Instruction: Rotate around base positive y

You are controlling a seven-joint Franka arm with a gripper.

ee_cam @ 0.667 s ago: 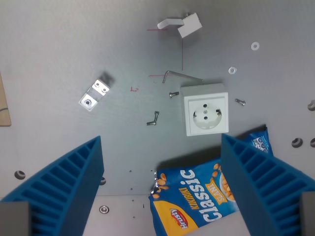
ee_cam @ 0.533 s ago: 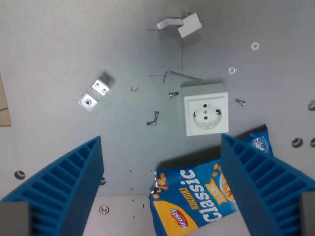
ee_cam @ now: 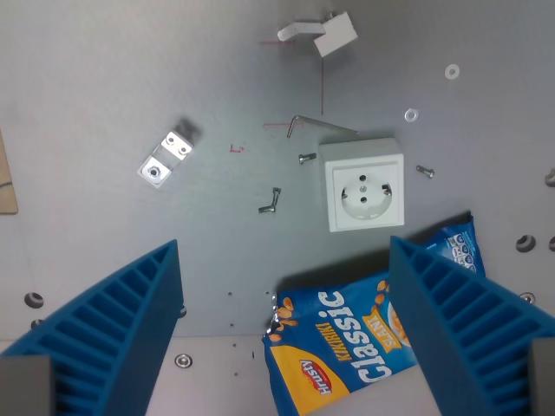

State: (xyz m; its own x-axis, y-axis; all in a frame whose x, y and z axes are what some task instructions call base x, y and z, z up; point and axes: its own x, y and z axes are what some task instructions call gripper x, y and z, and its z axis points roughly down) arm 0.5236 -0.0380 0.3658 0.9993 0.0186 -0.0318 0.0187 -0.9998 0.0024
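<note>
My gripper (ee_cam: 286, 338) is open and empty, held above a grey metal table (ee_cam: 104, 78). Its two blue ribbed fingers (ee_cam: 113, 338) stand wide apart at the bottom left and bottom right of the wrist view. Between and below them lies a blue and yellow snack bag (ee_cam: 347, 347) marked "Classic", partly hidden behind the finger at the wrist view's right. A white wall socket (ee_cam: 364, 195) lies flat just beyond the bag.
A small metal bracket (ee_cam: 166, 159) lies at the left. A white plastic clip (ee_cam: 321, 33) lies at the top. An Allen key (ee_cam: 316, 126), loose screws (ee_cam: 270, 201) and washers (ee_cam: 452, 71) are scattered around the socket. A wooden edge (ee_cam: 7, 173) shows at far left.
The whole scene has shifted up a little in the wrist view, so the camera has moved. The objects on the table have not moved among themselves. The fingers stay open.
</note>
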